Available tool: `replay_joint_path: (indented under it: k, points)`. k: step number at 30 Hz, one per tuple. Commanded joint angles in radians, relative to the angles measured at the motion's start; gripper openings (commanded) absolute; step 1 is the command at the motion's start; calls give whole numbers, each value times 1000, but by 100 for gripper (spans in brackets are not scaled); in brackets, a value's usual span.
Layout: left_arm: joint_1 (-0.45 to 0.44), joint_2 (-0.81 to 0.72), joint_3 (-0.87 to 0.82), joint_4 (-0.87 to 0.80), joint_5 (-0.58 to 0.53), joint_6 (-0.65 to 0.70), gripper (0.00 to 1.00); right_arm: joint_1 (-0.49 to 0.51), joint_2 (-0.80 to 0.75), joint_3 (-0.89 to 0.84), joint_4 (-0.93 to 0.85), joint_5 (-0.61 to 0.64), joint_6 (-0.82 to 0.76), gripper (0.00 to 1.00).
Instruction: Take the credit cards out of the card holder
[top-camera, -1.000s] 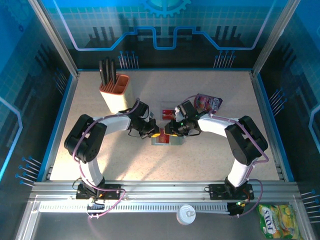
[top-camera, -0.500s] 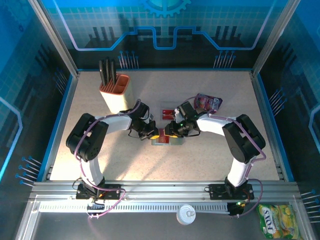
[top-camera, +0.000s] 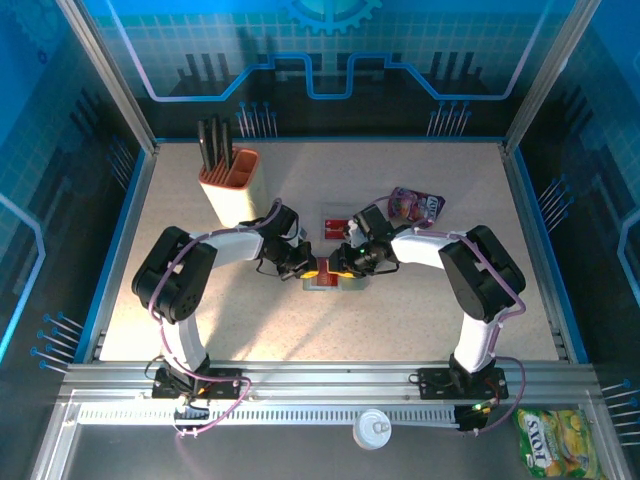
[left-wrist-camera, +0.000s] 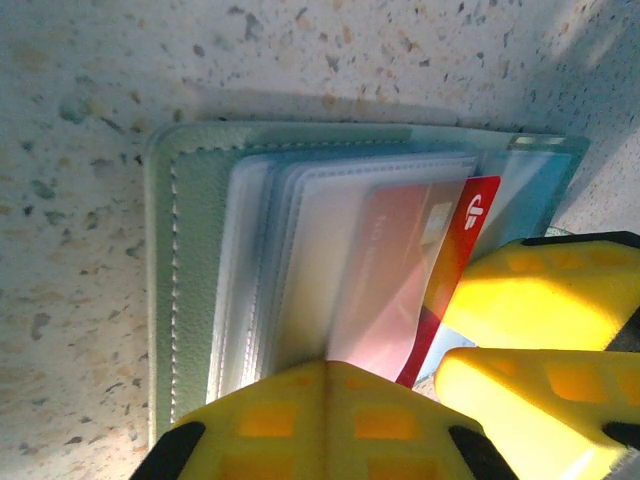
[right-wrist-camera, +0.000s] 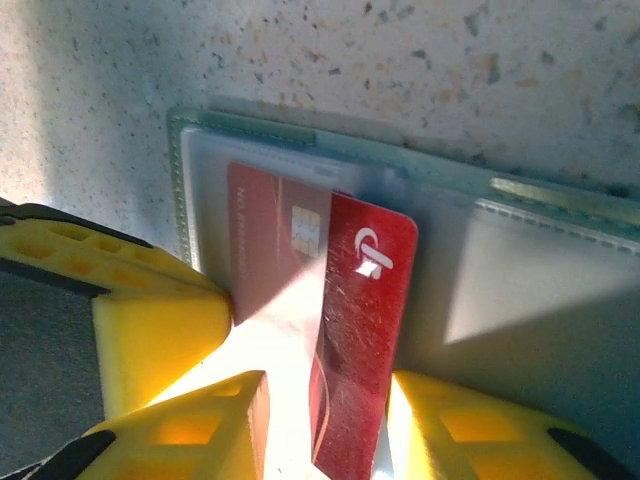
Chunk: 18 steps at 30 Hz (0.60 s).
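Note:
The grey-green card holder lies open at mid-table, its clear sleeves fanned. A red credit card sticks partway out of a sleeve, and my right gripper is closing on it. A second reddish card sits inside a frosted sleeve. My left gripper is shut, its tips pressing on the sleeves beside the right gripper's yellow fingers. More red credit cards lie on the table just behind the holder.
A pink snack pouch lies behind my right arm. An orange-and-cream cup with black pens stands at the back left. Glass walls and a metal frame enclose the speckled table.
Both grippers stay at the card holder. The right elbow has shifted slightly left.

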<state>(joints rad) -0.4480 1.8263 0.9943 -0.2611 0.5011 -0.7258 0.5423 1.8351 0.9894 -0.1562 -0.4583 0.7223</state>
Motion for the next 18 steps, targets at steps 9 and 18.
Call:
replay_joint_path:
  k: [9, 18]
  points:
    - [-4, 20, 16, -56, -26, 19, 0, -15, -25, -41, 66, -48, 38, 32]
    - [-5, 20, 15, -56, -24, 19, 0, -18, -30, -47, 75, -50, 39, 24]
